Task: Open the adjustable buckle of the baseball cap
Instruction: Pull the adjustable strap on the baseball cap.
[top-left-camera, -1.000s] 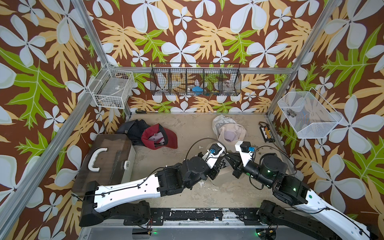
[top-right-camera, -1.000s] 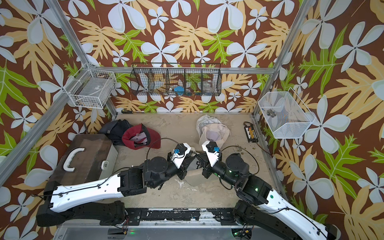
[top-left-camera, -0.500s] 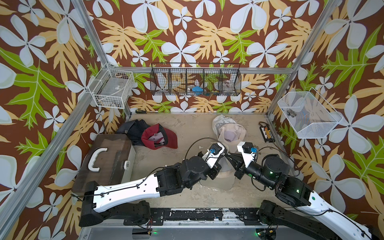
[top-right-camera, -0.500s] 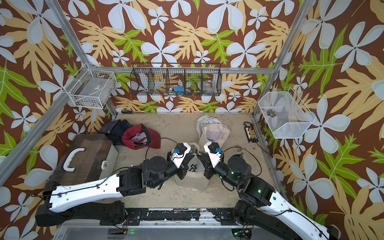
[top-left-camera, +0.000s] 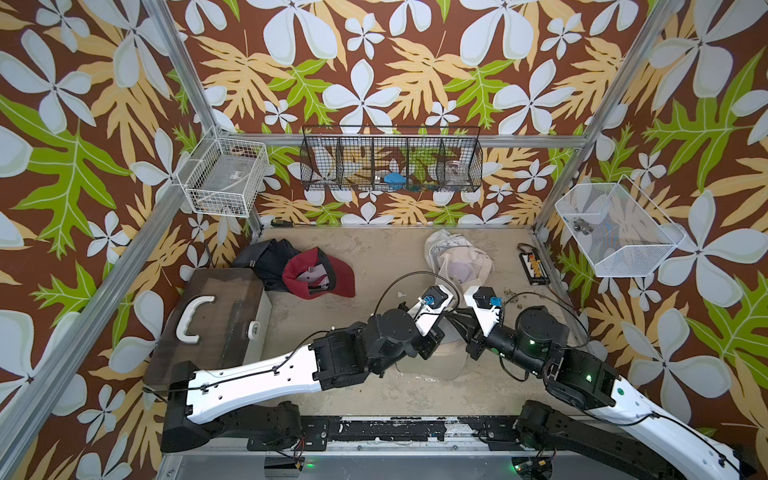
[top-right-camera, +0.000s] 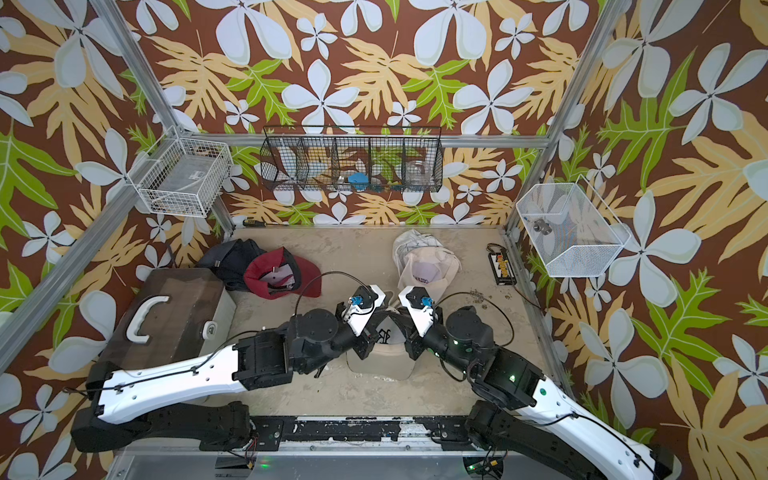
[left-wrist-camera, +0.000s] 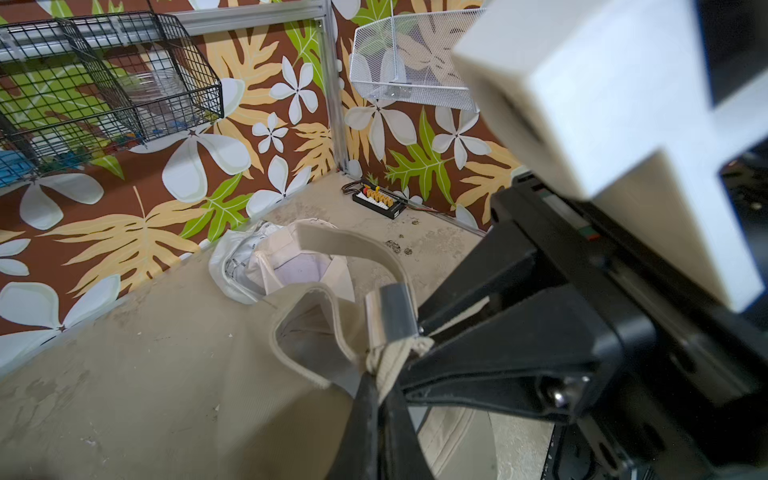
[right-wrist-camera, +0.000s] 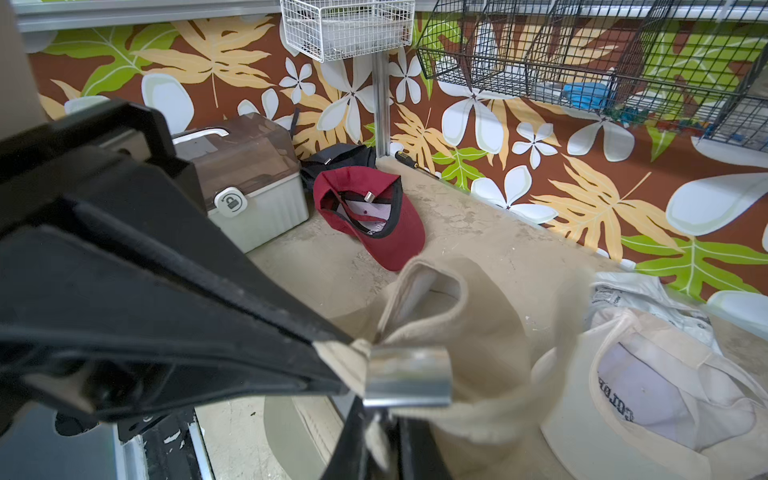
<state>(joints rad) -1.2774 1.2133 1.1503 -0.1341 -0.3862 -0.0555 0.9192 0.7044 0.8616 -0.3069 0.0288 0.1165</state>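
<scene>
Beige cap (top-right-camera: 382, 361) hangs in air between the two arms, held by the grippers, back opening turned up. Metal buckle (left-wrist-camera: 390, 311) stands raised above cap body; loose strap tail (left-wrist-camera: 353, 245) arcs out of it. L gripper (left-wrist-camera: 382, 384): fingers tight on cap fabric just under buckle. R gripper (right-wrist-camera: 374, 424): fingers narrow w/ fabric between them, just beside buckle; how firm, can't tell. Step in hand, prob.: freeing strap from buckle. To do well: one side anchors fabric next to buckle, other works clasp/strap w/ short pull along strap line, not upward, else whole cap rises & fabric bunches. Grip on bare metal may slip. Room, rel. to beige cap: white caps (top-left-camera: 457, 257) near, twd back wall; red cap (top-left-camera: 316, 274) apart, L-arm side; lidded box (top-left-camera: 208, 316) beyond that; black wire basket (top-left-camera: 390, 158) on back wall, well apart. Surface sandy, scuffed.
</scene>
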